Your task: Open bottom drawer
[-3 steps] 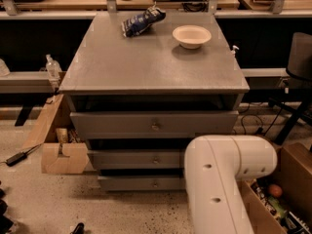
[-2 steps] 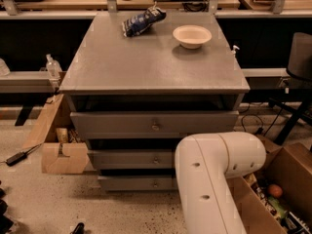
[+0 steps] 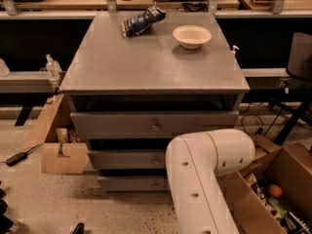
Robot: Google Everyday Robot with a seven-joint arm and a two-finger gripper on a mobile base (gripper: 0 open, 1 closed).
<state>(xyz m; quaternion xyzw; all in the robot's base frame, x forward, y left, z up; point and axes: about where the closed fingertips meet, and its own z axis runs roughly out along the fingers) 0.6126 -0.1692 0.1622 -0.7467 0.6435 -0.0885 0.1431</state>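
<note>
The grey cabinet (image 3: 153, 62) stands in the middle of the camera view with three drawers stacked in its front. The bottom drawer (image 3: 129, 183) is the lowest one, with a flat grey front and a small round knob (image 3: 155, 184). It sits about flush under the middle drawer (image 3: 124, 159). The top drawer (image 3: 117, 125) has its own knob (image 3: 155, 127). My white arm (image 3: 204, 174) fills the lower right and covers the right ends of the two lower drawers. My gripper is out of view, hidden beyond the arm.
A blue chip bag (image 3: 143, 21) and a white bowl (image 3: 191, 35) lie on the cabinet top. A cardboard box (image 3: 61, 156) stands on the floor at the left, and an open box of items (image 3: 275, 194) at the right. A black chair (image 3: 298, 57) is at the far right.
My white arm has swung to the left and now covers more of the lower drawers' right side. The drawers have not moved.
</note>
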